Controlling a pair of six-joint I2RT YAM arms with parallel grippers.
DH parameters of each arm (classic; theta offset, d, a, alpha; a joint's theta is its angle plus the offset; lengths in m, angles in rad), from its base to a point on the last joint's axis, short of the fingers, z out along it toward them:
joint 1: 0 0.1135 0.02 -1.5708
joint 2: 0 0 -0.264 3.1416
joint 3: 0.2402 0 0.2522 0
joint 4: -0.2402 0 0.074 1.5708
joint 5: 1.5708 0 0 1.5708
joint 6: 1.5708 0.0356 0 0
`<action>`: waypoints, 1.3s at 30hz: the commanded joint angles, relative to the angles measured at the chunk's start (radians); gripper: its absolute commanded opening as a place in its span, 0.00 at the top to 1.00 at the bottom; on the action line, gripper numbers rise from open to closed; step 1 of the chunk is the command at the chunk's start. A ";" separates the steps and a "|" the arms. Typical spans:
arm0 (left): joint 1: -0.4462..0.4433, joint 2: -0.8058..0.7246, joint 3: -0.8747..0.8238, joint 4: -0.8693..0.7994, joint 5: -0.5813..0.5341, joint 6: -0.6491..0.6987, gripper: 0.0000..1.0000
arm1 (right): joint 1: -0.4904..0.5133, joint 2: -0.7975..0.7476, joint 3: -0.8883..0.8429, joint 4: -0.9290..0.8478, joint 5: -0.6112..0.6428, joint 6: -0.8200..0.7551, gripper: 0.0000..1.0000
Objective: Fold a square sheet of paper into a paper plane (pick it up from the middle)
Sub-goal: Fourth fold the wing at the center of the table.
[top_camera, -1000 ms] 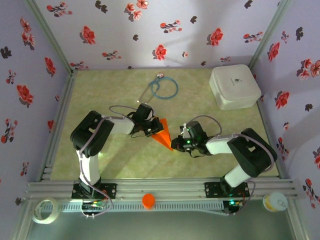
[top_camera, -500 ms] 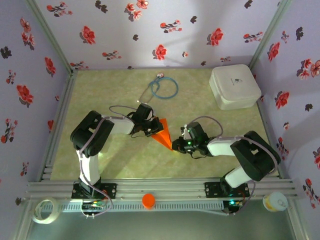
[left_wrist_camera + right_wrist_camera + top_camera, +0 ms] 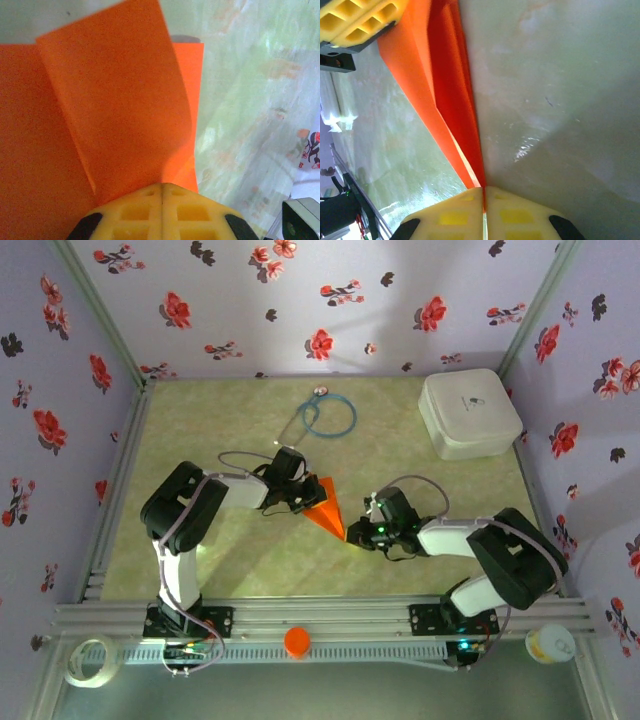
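The paper plane (image 3: 325, 508) is thin, matte, bright orange paper, plain on every face. From the top camera it is a narrow wedge lying near the middle of the table (image 3: 230, 420), its point towards the right arm. The left wrist view (image 3: 120, 110) shows a flat flap with a sharp straight crease lifted over a lower layer. The right wrist view (image 3: 447, 100) shows long overlapping folds tapering to a fine tip. The left gripper (image 3: 162, 186) has its yellow, waffle-ribbed fingers pressed together on the wide end of the paper. The right gripper (image 3: 484, 190), of the same ribbed yellow plastic, is slightly open around the pointed tip. The tabletop is smooth and slightly glossy, pale green with marbled veining, and the right wrist view catches glints of light on it. A white rounded box (image 3: 470, 413) sits in the far right corner, and a stethoscope (image 3: 325, 415) with looped blue tubing lies near the far edge. The walls are lilac fabric printed with red and black flowers. On the aluminium rail (image 3: 350, 618) at the near edge rest a small round orange cap (image 3: 297, 641) and a roll of tape (image 3: 88, 660).
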 commanded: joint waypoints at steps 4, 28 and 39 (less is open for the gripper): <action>0.012 0.000 -0.032 -0.043 -0.029 0.003 1.00 | 0.008 0.019 -0.034 -0.119 0.005 0.006 0.92; 0.012 -0.007 -0.048 -0.038 -0.029 0.011 1.00 | 0.039 0.075 0.323 -0.198 0.006 -0.036 0.95; 0.012 -0.007 -0.049 -0.032 -0.025 0.009 1.00 | 0.057 0.253 0.461 -0.308 0.031 -0.096 0.95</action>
